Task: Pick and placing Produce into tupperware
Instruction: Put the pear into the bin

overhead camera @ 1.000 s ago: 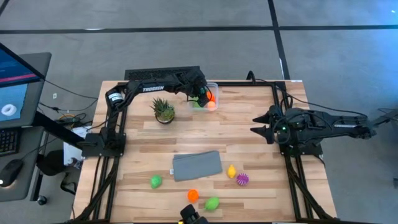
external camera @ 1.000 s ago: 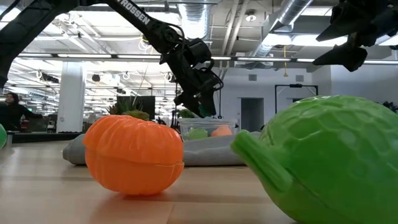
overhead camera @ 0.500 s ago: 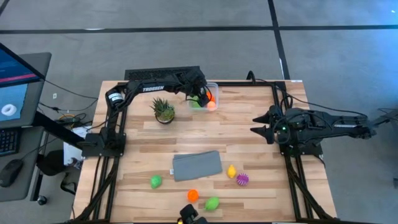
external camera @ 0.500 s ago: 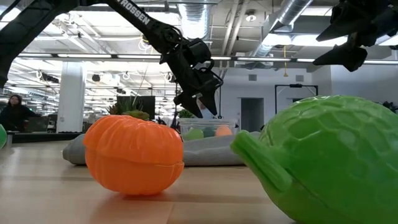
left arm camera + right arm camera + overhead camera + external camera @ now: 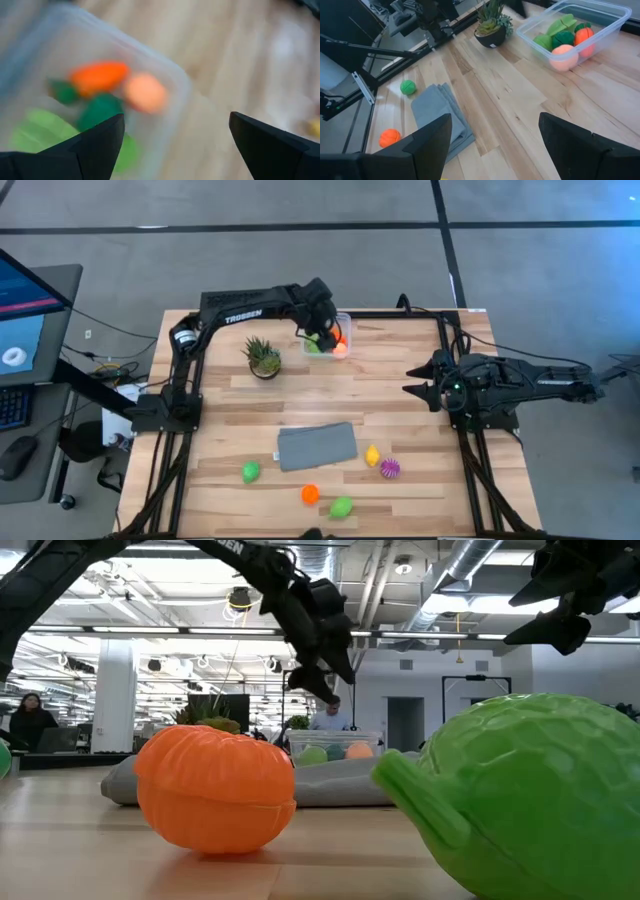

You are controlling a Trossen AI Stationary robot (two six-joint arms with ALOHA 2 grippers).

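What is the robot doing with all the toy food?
It is putting toy produce into a clear tub. The left gripper hangs open above the tub, holding nothing. Several pieces lie inside, among them a peach ball. Five more wait at the table's other end near a grey cloth: two green, one orange, one yellow and a spiky purple one. The right gripper waits open at its side, empty.

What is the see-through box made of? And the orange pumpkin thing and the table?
The tupperware looks like clear, smooth plastic; the produce shows through its walls. The orange pumpkin seems glossy moulded plastic, with a seam round it. The table looks like pale wooden planks with visible grain.
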